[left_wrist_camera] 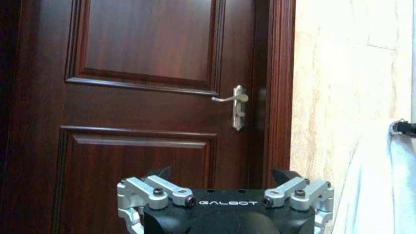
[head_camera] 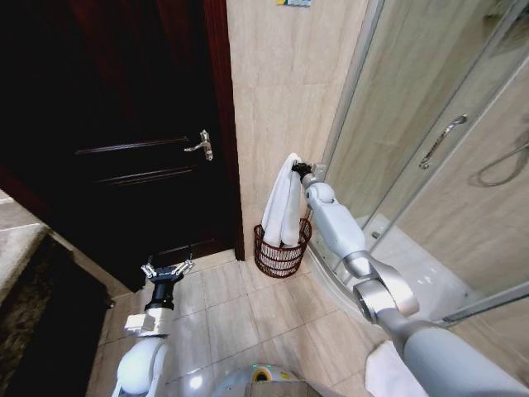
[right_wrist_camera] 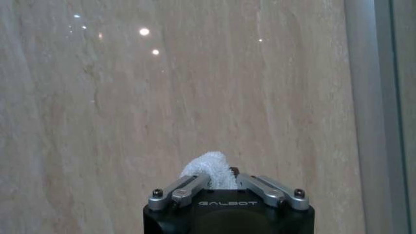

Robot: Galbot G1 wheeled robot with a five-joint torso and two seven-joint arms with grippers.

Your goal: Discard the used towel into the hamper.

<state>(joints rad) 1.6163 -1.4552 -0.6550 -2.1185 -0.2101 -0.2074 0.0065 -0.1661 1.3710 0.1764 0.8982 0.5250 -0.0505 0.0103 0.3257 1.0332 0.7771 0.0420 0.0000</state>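
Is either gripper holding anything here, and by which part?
The right gripper pinches the white terry towel by its top fold, its lower end hanging into the dark wire hamper. The left gripper holds nothing.

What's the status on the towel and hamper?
Right gripper shut on towel, held above hamper. Towel's bottom inside hamper. Left gripper open, low, facing door. Nothing blocking.

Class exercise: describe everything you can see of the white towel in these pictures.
The towel is white, soft terry-looking cloth, folded over and hanging long. Its top is pinched in the right tool, a tuft showing between the fingers. Its lower end hangs into the hamper, a dark open-weave basket on the tiled floor by the beige wall.
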